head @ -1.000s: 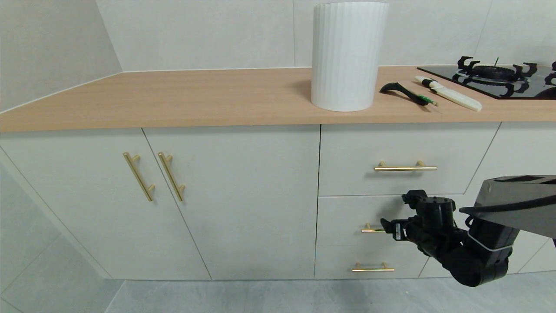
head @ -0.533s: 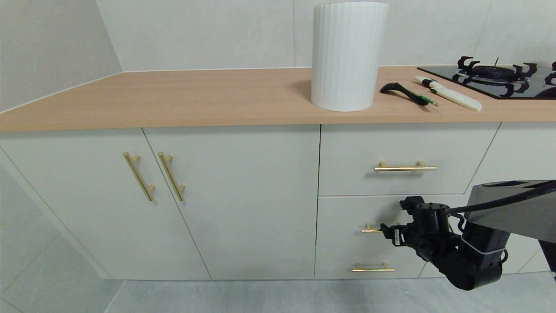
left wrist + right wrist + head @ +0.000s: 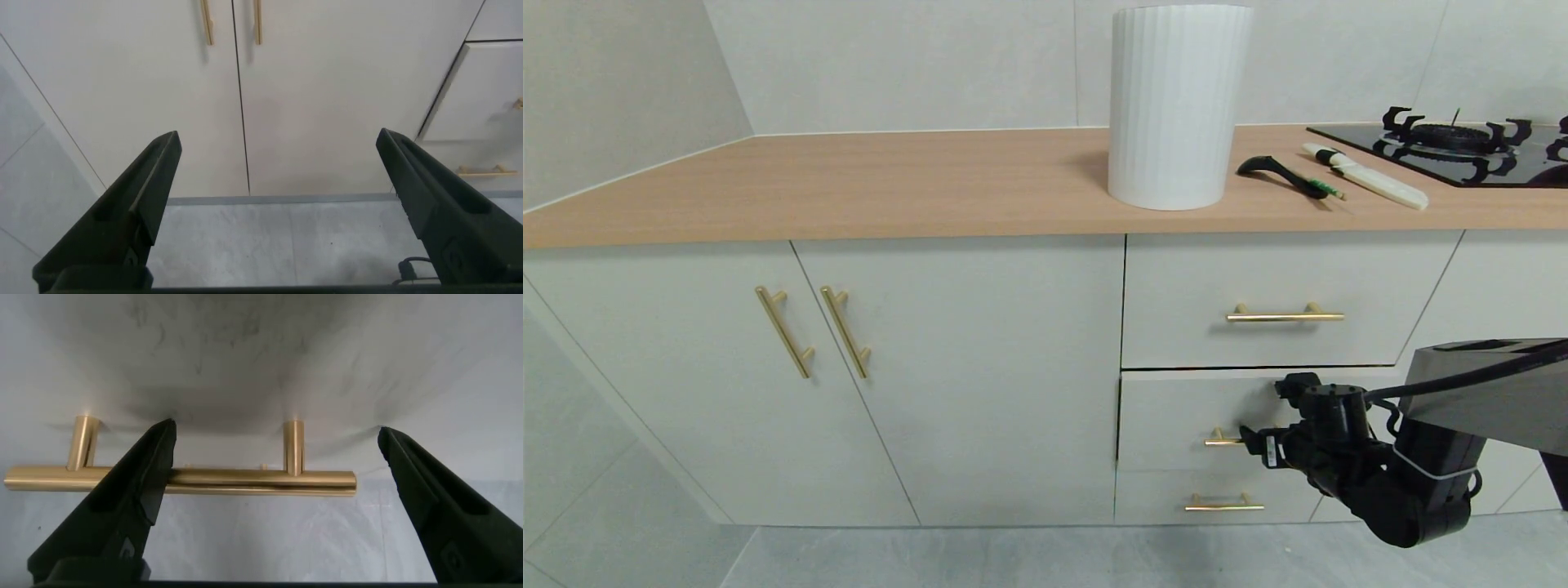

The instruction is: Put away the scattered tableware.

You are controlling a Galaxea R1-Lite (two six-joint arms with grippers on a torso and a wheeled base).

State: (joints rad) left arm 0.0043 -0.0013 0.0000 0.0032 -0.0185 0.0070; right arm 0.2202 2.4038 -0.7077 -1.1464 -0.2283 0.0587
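The knife (image 3: 1365,174) lies diagonal, blade pointing right-front.

The middle drawer handle (image 3: 1223,441) is straddled by the right gripper (image 3: 275,431), whose fingers are spread to either side of one post. Behind the handle, passage is blocked by the drawer front (image 3: 1168,412). A thin dark gap is seen above it. Below the handle, past the bottom handle (image 3: 1225,506), open floor (image 3: 1013,559) is left.
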